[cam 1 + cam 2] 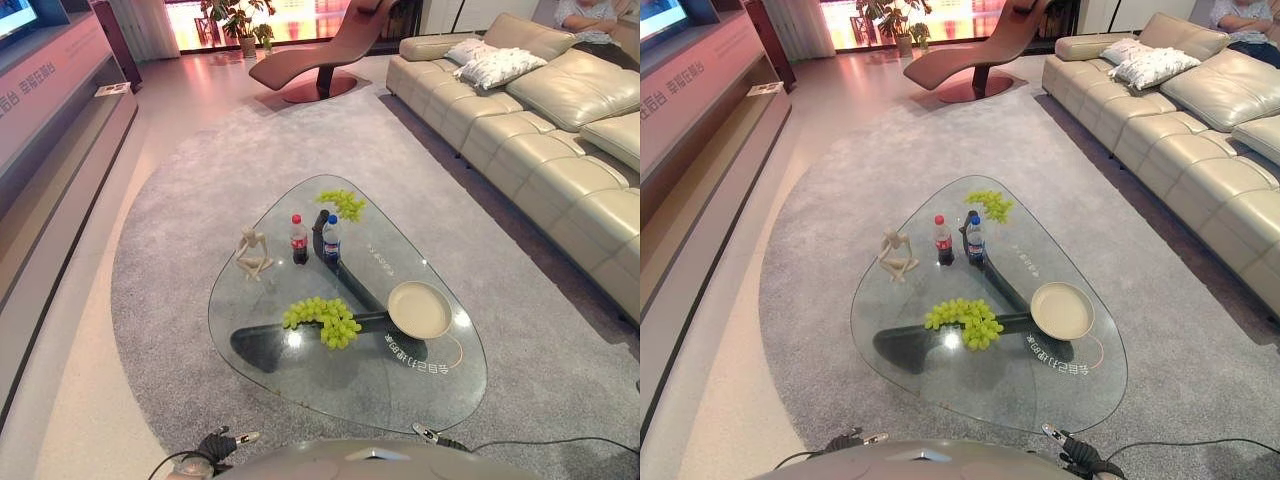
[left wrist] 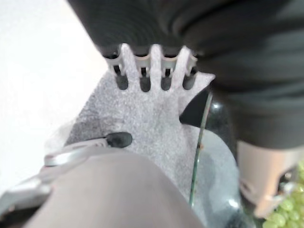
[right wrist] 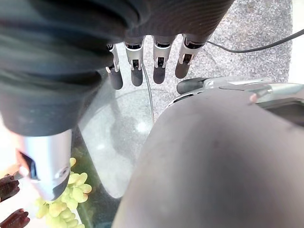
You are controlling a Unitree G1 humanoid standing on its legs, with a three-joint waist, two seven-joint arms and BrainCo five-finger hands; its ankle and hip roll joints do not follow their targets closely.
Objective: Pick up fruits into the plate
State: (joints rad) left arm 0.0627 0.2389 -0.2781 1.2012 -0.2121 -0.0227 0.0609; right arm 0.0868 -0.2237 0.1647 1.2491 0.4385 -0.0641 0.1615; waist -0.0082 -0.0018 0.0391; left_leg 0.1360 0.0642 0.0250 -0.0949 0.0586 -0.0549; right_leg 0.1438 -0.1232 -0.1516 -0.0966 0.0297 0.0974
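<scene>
Nothing plated yet: grapes (image 1: 323,320) mid-worktop (image 1: 300,385), plate (image 1: 419,309) empty, left hand (image 1: 216,443) and right hand (image 1: 1077,452) hanging slack-fingered.

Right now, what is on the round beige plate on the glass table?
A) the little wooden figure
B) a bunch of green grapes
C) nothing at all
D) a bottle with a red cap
C: the round beige plate lies bare on the glass table, while the nearer bunch of green grapes rests beside it on the glass, apart from its rim.
</scene>
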